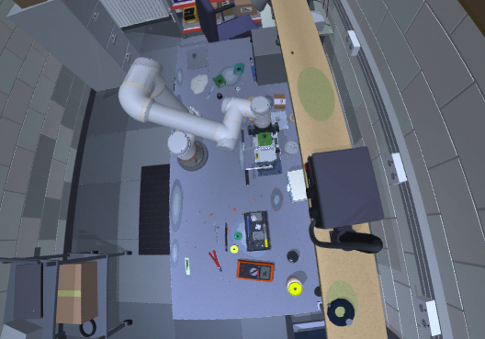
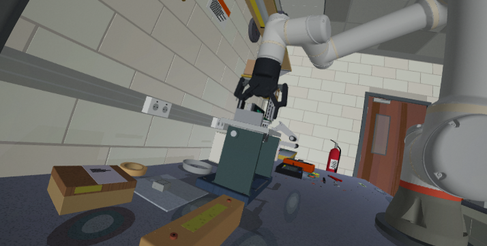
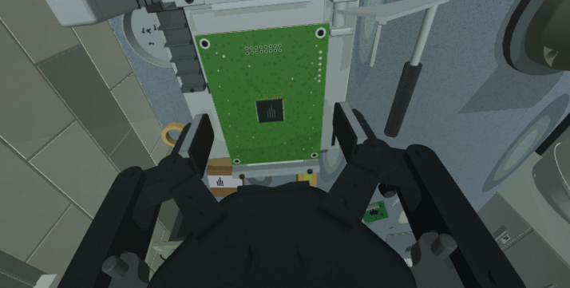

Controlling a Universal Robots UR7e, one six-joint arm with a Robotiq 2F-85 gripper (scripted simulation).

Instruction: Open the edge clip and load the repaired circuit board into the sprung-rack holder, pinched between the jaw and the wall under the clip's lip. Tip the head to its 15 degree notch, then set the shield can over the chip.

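The green circuit board [image 3: 265, 95] lies flat in the grey holder head [image 3: 259, 11], between the dark toothed jaw [image 3: 181, 53] on its left and the wall [image 3: 338, 71] on its right. A black chip [image 3: 270, 111] sits near the board's middle. The holder [image 2: 247, 149] stands on a dark green pedestal on a blue base. A lever with a knurled black handle [image 3: 403, 95] hangs off the head's right side. The shield can is not picked out in these frames. My gripper [image 3: 271, 135] hovers just above the board's near end, open and empty.
Behind the holder runs a tiled wall with a socket strip [image 2: 157, 106] and a long wooden shelf [image 1: 317, 103]. A wooden box [image 2: 90, 186], a tape roll [image 2: 133, 168], a screw dish [image 2: 197, 166] and a long wooden block [image 2: 196, 222] lie around the base.
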